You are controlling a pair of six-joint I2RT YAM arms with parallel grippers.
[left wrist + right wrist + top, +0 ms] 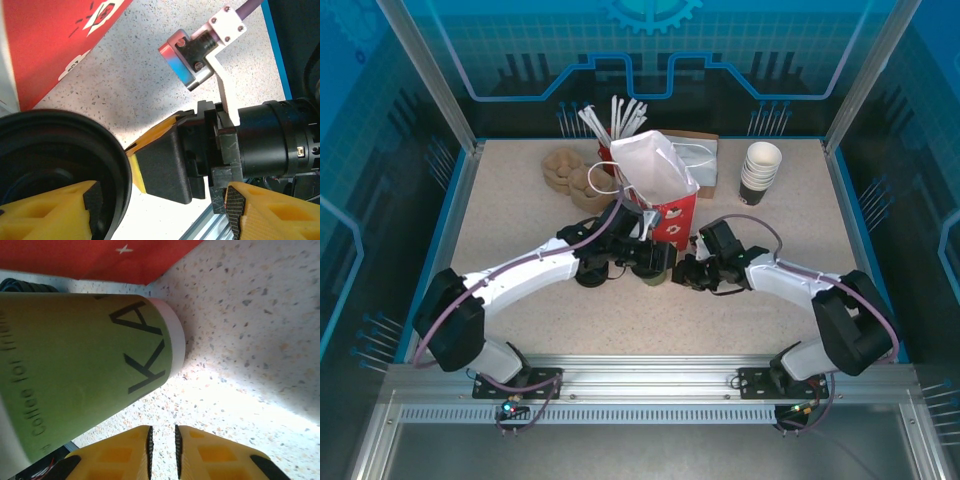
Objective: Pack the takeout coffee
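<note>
- Top external view: the takeout coffee (655,271) stands near the middle of the speckled worktop (520,215). It is just in front of the red bag (672,215), and my two arms meet at it from either side.
- Left wrist view: my left jaws are wide apart. One yellow finger (45,212) lies over the cup's black lid (60,150), and the other is well off to the far side. The tip of my right arm sits in the gap between them.
- Right wrist view: my right jaws sit almost together, with only a thin slit between the yellow pads (120,455), and they hold nothing. The cup's green side is just beside them. I cannot tell whether they touch it.
- The bag crowds the cup from behind, its white liner (650,160) gaping open above.
- Bare worktop lies open on the near side, toward my bases. More lies open to the right, below the stack of cups (760,172).
- Along the back edge stand brown pulp carriers (565,172), white sticks (615,115) and a cardboard box (698,150).
- A blue rim (448,215) borders the worktop, with translucent blue panels and aluminium posts (430,75) enclosing it.
</note>
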